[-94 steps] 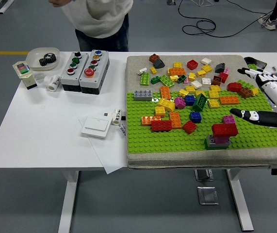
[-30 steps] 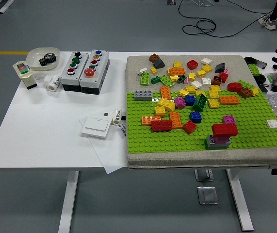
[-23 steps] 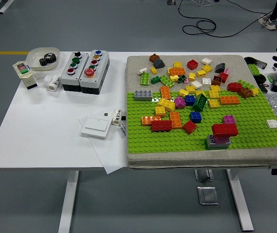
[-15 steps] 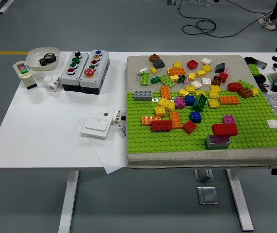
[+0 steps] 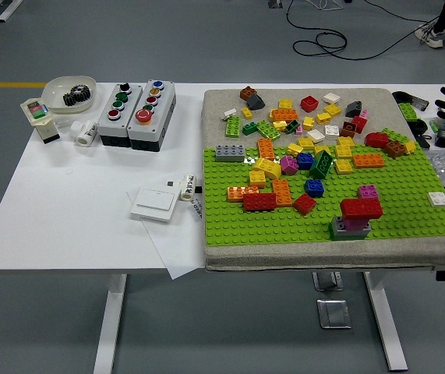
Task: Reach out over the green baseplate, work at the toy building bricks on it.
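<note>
A white bowl (image 5: 68,91) with dark gears sits far to the left of the robot's hand, at the table's back corner. Beside it stand two grey button boxes (image 5: 135,114). A small white roll (image 5: 86,133) lies just left of them. Nearer the front edge lies a flat white switch (image 5: 155,204) on a sheet of paper (image 5: 177,249).
</note>
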